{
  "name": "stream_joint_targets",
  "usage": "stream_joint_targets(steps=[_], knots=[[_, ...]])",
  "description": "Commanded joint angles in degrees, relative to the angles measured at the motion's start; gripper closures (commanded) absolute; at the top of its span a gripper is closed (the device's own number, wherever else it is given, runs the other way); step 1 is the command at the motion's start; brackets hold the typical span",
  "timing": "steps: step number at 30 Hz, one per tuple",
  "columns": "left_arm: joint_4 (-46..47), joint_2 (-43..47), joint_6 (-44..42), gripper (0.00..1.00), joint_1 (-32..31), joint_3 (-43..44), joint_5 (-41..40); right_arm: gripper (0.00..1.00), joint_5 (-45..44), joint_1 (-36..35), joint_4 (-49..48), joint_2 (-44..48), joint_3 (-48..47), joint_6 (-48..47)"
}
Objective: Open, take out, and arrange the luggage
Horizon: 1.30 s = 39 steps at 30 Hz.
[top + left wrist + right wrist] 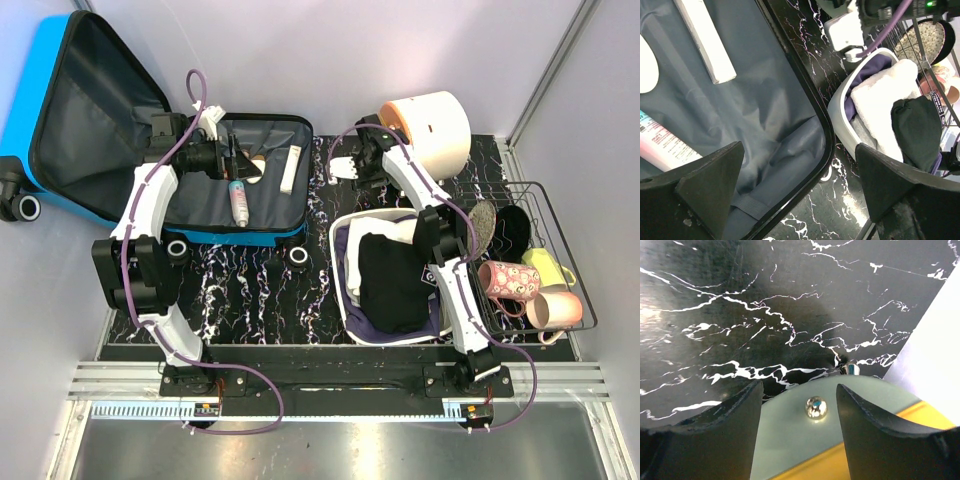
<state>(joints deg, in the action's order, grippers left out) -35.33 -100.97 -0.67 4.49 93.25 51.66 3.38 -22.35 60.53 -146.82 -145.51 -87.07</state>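
Observation:
The blue luggage [245, 238] lies open on the black marbled table, its lid [90, 100] leaning up at the far left. On its grey lining [765, 100] lie a pink tube [239, 203], a white box [290, 168] and a white rounded piece [646, 65]. My left gripper [238, 155] hovers open and empty over the middle of the luggage. My right gripper [345, 165] is open next to a cream and orange round container [435, 130]. In the right wrist view its fingers [799, 387] stand either side of a silver knob [816, 407] on a pale green surface.
A white basin [345, 300] holding black, white and purple clothes stands right of the luggage and shows in the left wrist view [837, 107]. A wire basket [590, 300] at the far right holds mugs [508, 280] and a black bowl [512, 230].

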Motion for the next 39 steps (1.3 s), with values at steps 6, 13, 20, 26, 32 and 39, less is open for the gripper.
stream_joint_targets(steps=[6,13,20,26,32,39], knots=[[1.9,2.5,0.5,0.01,0.3,-0.2,2.7,0.38,-12.8,-0.5,-8.6,-4.3,-1.6,-9.3],[2.1,2.4,0.5,0.01,0.3,-0.1,2.7,0.43,-15.8,-0.4,-12.4,-4.5,0.8,-11.9],[2.1,1.6,0.5,0.01,0.4,0.5,2.7,0.45,-14.0,-0.2,-11.0,-1.4,4.5,-12.0],[2.1,1.2,0.5,0.01,0.4,0.9,2.9,0.48,-14.6,0.1,-10.7,-0.7,6.1,-11.9],[2.1,1.5,0.5,0.01,0.4,0.6,2.9,0.44,-15.0,0.1,-12.8,0.5,5.9,-10.7],[2.1,0.8,0.5,0.01,0.4,1.2,3.6,0.42,-14.5,0.1,-19.4,5.0,10.9,-9.4]])
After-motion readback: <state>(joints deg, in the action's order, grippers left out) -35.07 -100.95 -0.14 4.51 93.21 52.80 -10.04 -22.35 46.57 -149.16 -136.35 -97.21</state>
